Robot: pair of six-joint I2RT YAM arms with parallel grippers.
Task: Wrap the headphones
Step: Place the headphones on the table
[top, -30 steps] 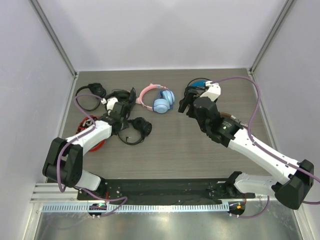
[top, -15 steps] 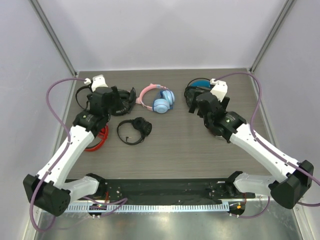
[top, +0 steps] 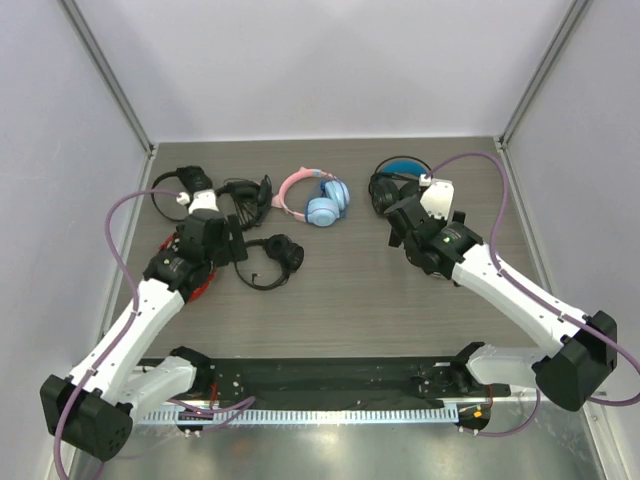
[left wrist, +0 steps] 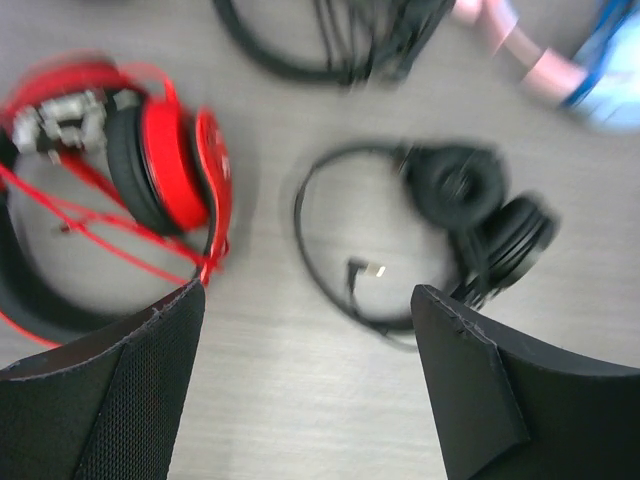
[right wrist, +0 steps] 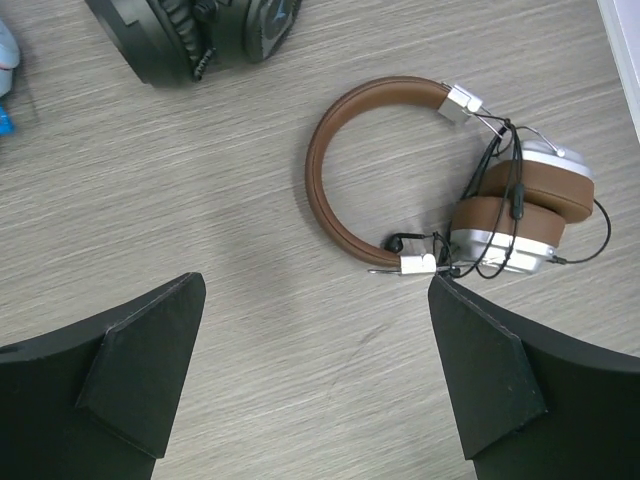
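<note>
The headphones (top: 270, 260) are a slim all-black pair lying left of the table's centre, with the thin cable looped beside the small round earcups. In the left wrist view the headphones (left wrist: 470, 205) lie blurred ahead of the fingers, plug end inside the loop. My left gripper (top: 232, 250) hovers just left of them, open and holding nothing (left wrist: 308, 290). My right gripper (top: 398, 228) hangs open by the brown pair at the back right (right wrist: 315, 280), far from the headphones.
Red headphones (left wrist: 165, 160) lie left of the task pair. A pink-and-blue pair (top: 315, 198) and other black headphones (top: 243, 192) sit at the back. A bulky black pair with blue lining (top: 393, 180) and a brown pair (right wrist: 450, 190) lie by the right gripper.
My left gripper left the headphones, swung toward the back left, then came back beside them with jaws wider. My right gripper opened further and shifted slightly right.
</note>
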